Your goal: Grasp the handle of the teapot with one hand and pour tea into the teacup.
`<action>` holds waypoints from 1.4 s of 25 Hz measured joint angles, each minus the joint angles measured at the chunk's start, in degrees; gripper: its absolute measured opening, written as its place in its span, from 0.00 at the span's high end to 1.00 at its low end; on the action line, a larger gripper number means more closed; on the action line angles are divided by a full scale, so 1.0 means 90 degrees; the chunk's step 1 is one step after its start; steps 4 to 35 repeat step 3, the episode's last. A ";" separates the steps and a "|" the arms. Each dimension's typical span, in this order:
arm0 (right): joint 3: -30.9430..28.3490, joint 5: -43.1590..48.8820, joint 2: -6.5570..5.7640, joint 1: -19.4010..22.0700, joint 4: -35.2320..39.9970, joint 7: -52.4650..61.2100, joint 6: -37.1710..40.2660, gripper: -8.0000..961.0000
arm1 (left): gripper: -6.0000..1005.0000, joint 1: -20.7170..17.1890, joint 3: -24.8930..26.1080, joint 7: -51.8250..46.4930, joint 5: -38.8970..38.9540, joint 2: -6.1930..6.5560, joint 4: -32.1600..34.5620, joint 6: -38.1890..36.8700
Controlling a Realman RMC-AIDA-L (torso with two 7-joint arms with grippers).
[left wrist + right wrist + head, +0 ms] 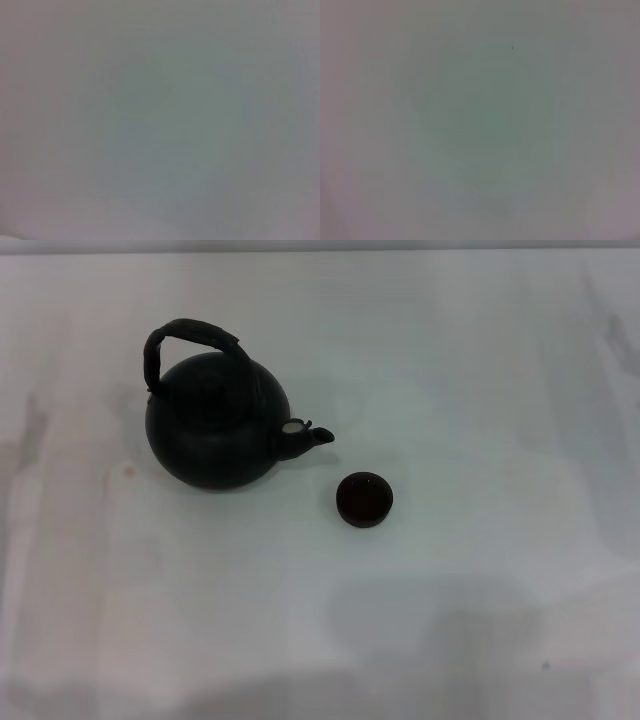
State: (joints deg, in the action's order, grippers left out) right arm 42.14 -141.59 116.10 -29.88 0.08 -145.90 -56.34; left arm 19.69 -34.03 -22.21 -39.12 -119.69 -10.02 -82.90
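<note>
White table point(480, 360), black teapot point(215, 430) upright, spout toward nearby teacup point(364, 499)

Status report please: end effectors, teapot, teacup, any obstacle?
Both end effectors out of view. Teapot upright, handle free. Teacup beside spout, apart. Nothing between.

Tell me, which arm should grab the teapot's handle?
Probably the left. The teapot sits on the robot's left, its handle on top, spout toward the cup. Neither gripper is in view.
</note>
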 joint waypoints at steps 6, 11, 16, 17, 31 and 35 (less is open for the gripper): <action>-0.0020 0.0000 -0.0004 0.0000 0.0000 0.0064 0.0000 0.09 | 0.17 -0.0002 0.0002 -0.0002 0.0125 0.0007 0.0000 0.0002; -0.0020 0.0000 -0.0004 0.0000 0.0000 0.0064 0.0000 0.09 | 0.17 -0.0002 0.0002 -0.0002 0.0125 0.0007 0.0000 0.0002; -0.0020 0.0000 -0.0004 0.0000 0.0000 0.0064 0.0000 0.09 | 0.17 -0.0002 0.0002 -0.0002 0.0125 0.0007 0.0000 0.0002; -0.0020 0.0000 -0.0004 0.0000 0.0000 0.0064 0.0000 0.09 | 0.17 -0.0002 0.0002 -0.0002 0.0125 0.0007 0.0000 0.0002; -0.0020 0.0000 -0.0004 0.0000 0.0000 0.0064 0.0000 0.09 | 0.17 -0.0002 0.0002 -0.0002 0.0125 0.0007 0.0000 0.0002; -0.0020 0.0000 -0.0004 0.0000 0.0000 0.0064 0.0000 0.09 | 0.17 -0.0002 0.0002 -0.0002 0.0125 0.0007 0.0000 0.0002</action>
